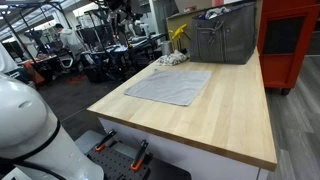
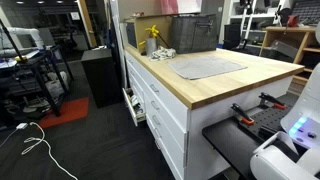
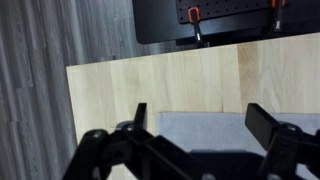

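A flat grey cloth (image 1: 170, 87) lies spread on the light wooden table (image 1: 235, 110); it also shows in an exterior view (image 2: 210, 67). In the wrist view my gripper (image 3: 203, 120) hangs above the near edge of the grey cloth (image 3: 200, 135), open, with nothing between its two dark fingers (image 3: 264, 122). The cloth's edge runs parallel to the table edge (image 3: 150, 75), a short way in from it. My gripper itself shows at the top of an exterior view, against the dark background; the white arm body (image 1: 25, 120) shows too.
A grey metal bin (image 1: 225, 40), a yellow object (image 1: 180, 34) and a crumpled rag (image 1: 172, 58) stand at the table's far end. A red cabinet (image 1: 290, 40) is beside it. Orange-handled clamps (image 1: 138, 152) sit below the near edge. White drawers (image 2: 160, 110) front the table.
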